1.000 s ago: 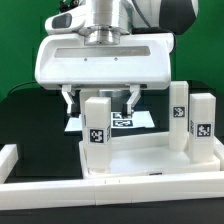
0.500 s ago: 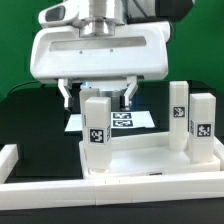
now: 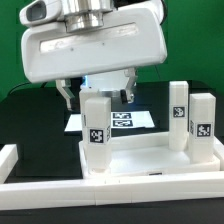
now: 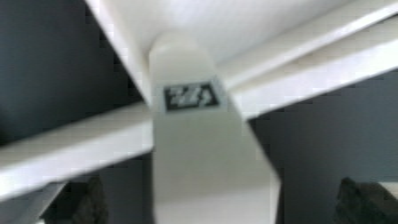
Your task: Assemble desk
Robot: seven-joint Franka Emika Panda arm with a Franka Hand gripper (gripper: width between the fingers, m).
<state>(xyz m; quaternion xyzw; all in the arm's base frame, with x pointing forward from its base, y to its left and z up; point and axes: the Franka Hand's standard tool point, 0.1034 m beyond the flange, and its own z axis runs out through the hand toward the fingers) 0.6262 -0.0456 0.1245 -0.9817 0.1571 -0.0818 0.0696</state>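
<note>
the desk [image 3: 150,150] is sitting upside down on the dark worktop [image 3: 30,115], filling the 4 o'clock part of the exterior view, with its flat tabletop [image 3: 150,165] down and four square legs standing up from it. the near leg [image 3: 97,132] is rising at the tabletop's 9 o'clock corner, its black-and-white tag facing the camera. two more legs are standing at the 3 o'clock side: one [image 3: 178,112] further back, and one [image 3: 203,125] nearer the edge of the picture, both tagged.

in the wrist view the near leg [image 4: 196,130] is running up the middle of the picture, blurred, with its tag partway along it and the tabletop's rim [image 4: 71,150] crossing behind it.

the end effector [image 3: 97,92] is hanging directly above the near leg, its two fingers [image 3: 66,94] spread apart, one on each side of the leg's top; whether they are touching the leg is not clear. the dark tips of the fingers [image 4: 54,205] are showing at either side of the leg in the wrist view, with a gap to the leg.

behind the desk, toward 12 o'clock, the marker board [image 3: 125,121] is lying flat on the worktop. a long white border bar [image 3: 100,195] is running along the 6 o'clock edge, with another [image 3: 8,155] at 9 o'clock.
</note>
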